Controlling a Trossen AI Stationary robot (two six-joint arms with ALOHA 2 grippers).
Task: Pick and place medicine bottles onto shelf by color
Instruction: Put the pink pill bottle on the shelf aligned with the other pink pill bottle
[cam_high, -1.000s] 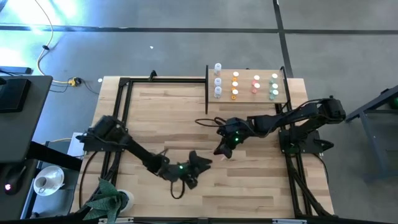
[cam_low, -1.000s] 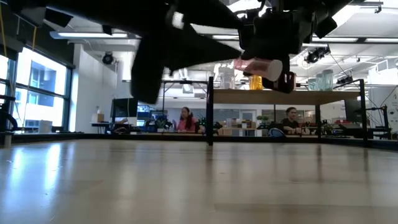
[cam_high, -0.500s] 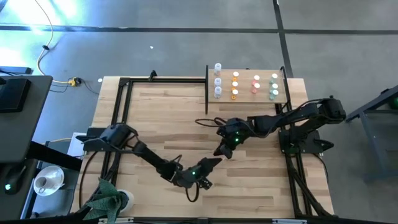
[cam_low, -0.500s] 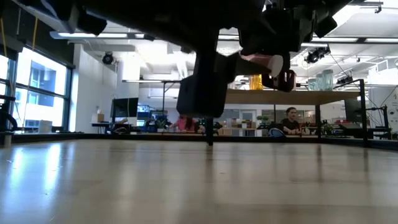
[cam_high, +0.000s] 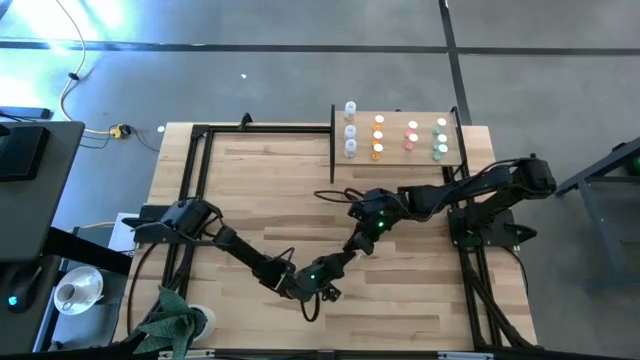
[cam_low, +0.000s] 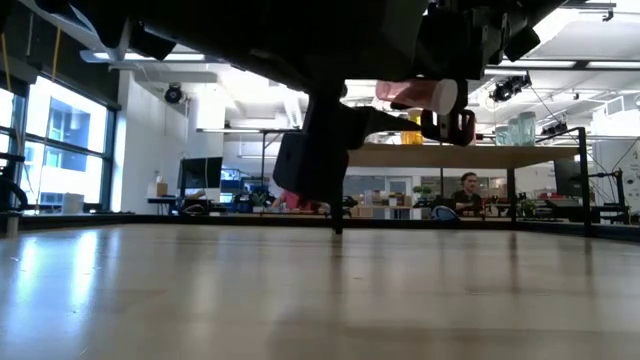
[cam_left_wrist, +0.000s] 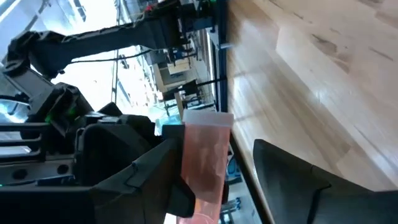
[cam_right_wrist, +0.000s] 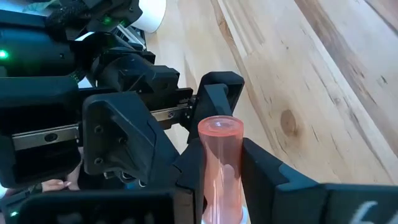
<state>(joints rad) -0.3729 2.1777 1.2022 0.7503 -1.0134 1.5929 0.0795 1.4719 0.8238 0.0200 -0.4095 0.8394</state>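
A: Right gripper (cam_right_wrist: 214, 186) jaws clamp the pink bottle (cam_right_wrist: 221, 165) above the mid tabletop (cam_high: 260, 190).
B: Left gripper (cam_high: 345, 258) meets it; overhead hides the bottle. Left jaws spread around it, wrist view.

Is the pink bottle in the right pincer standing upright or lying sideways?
Sideways. In the low view the pink bottle lies level in the right pincer, above the table, white cap pointing sideways.
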